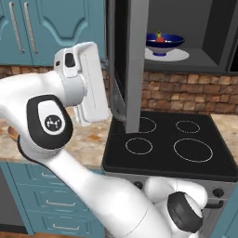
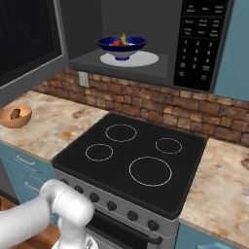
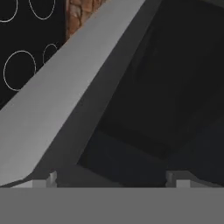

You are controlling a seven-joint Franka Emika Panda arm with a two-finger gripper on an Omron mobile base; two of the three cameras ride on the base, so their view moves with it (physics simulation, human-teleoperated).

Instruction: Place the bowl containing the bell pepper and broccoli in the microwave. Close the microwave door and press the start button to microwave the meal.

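Dark blue bowl, blue inside too, sits on the pale round plate at the middle of the microwave floor; red bell pepper and yellow-green broccoli lie in it. Microwave door stands swung open, edge-on over the black stove. End effector: fingers spread wide, holding nothing, just beside the door's grey frame. Orange bowl near the tabletop's left edge

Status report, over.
End effector open, close against the microwave door. Bowl already inside microwave. Door open. Nothing blocking.
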